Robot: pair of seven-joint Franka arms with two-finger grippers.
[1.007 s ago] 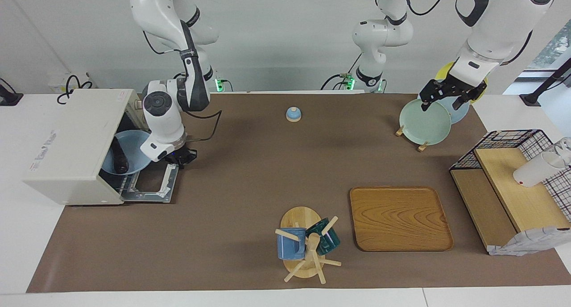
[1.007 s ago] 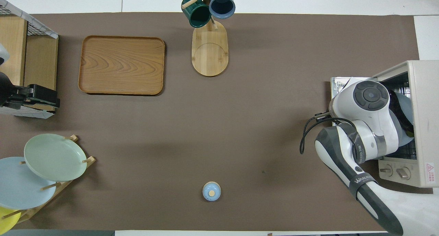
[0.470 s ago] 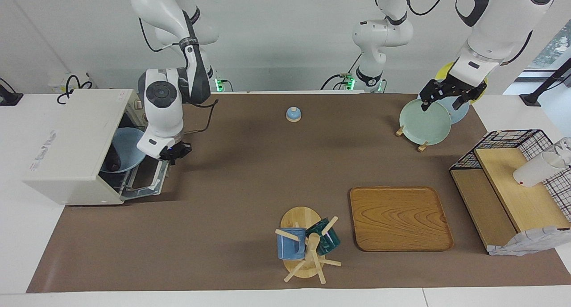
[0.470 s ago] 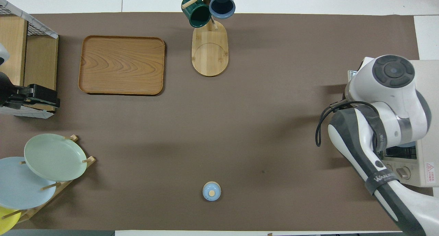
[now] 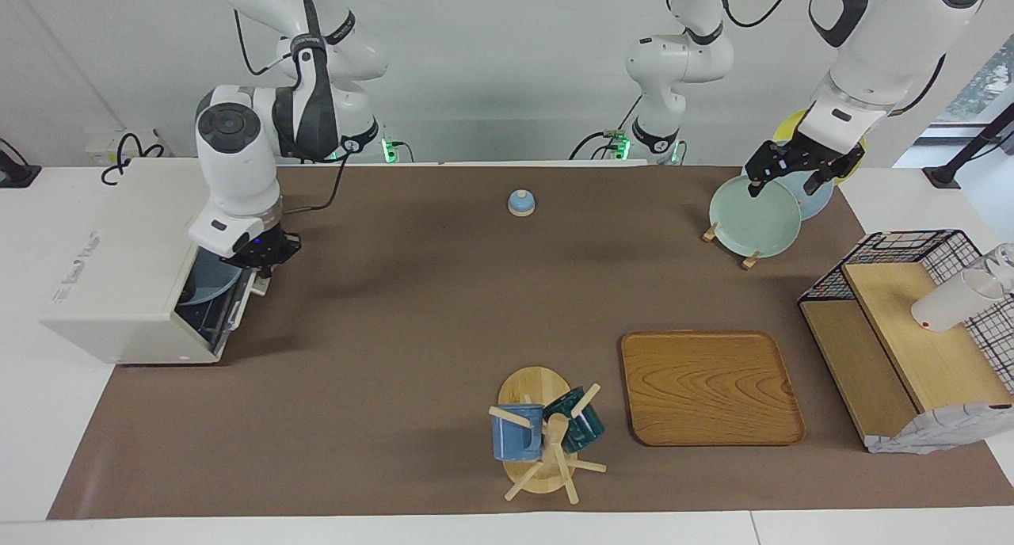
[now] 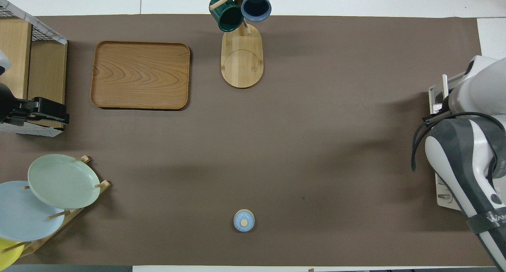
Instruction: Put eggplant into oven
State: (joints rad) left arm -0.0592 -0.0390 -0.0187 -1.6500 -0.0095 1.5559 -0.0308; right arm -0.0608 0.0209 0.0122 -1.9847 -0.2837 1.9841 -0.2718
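The off-white oven (image 5: 119,276) stands at the right arm's end of the table, its door (image 5: 226,311) tilted up to almost shut. My right gripper (image 5: 257,253) is shut and rests against the door's top edge, holding nothing. A pale blue plate (image 5: 204,282) shows through the gap above the door. The eggplant is hidden; the door and the arm cover much of the oven's inside. In the overhead view the right arm covers most of the oven (image 6: 443,193). My left gripper (image 5: 794,174) waits open and empty in the air over the plate rack.
A blue bell (image 5: 520,203) sits near the robots at mid-table. A wooden tray (image 5: 710,386) and a mug tree (image 5: 543,438) lie toward the table's front edge. A plate rack (image 5: 754,216) and a wire-and-wood shelf (image 5: 911,331) with a white cup (image 5: 947,303) stand at the left arm's end.
My right gripper has risen and moved toward the oven, swinging the door from flat open to almost shut. The eggplant has gone from plain sight; the plate still shows in part. The left arm has not moved.
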